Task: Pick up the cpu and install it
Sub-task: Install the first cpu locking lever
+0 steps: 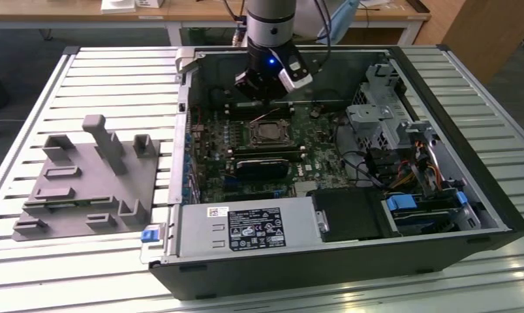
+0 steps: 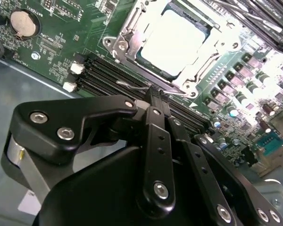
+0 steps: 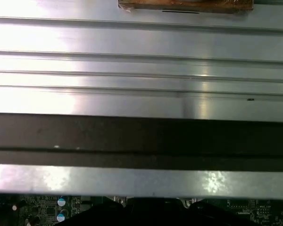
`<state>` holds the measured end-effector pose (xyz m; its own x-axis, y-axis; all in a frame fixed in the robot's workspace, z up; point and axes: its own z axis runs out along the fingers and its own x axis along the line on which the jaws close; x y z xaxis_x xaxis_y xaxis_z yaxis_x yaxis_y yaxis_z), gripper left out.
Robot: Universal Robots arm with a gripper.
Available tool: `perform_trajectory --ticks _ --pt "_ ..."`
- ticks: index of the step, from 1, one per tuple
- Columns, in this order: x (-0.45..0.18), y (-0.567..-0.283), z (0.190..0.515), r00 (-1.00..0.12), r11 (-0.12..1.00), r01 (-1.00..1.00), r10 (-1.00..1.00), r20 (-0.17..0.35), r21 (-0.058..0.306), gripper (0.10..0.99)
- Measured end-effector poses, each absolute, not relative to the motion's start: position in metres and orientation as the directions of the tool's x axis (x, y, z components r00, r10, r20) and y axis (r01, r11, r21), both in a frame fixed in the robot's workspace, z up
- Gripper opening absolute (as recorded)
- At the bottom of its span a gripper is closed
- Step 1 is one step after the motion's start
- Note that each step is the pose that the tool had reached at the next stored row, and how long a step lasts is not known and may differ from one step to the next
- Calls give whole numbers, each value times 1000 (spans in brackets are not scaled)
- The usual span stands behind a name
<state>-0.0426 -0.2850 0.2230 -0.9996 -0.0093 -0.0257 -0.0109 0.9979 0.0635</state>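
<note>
The cpu (image 2: pixel 174 42) is a pale silvery square lying flat in the motherboard socket (image 2: pixel 125 44), with the socket's metal frame around it. In the exterior view the cpu (image 1: pixel 268 134) sits mid-board inside the open computer case (image 1: pixel 470 195). My gripper (image 1: pixel 266 98) hangs above the board's far part, just beyond the socket. In the second wrist view the black fingers (image 2: pixel 155 136) come together at their tips, so the gripper (image 2: pixel 153 92) is shut with nothing visible between them, a short way from the socket's wire lever (image 2: pixel 132 85).
A grey plastic fixture (image 1: pixel 87 176) with upright posts stands on the slatted metal table (image 1: pixel 35 98) at the exterior view's left. Inside the case are the power supply (image 1: pixel 244 228), drive bays (image 1: pixel 392 124), memory slots (image 2: pixel 104 70) and a coin battery (image 2: pixel 22 23).
</note>
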Motion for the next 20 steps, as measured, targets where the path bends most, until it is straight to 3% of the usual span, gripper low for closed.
perform_trajectory --ticks 20 --pt "-23 -283 210 -1000 998 -11 -9 -26 64 106"
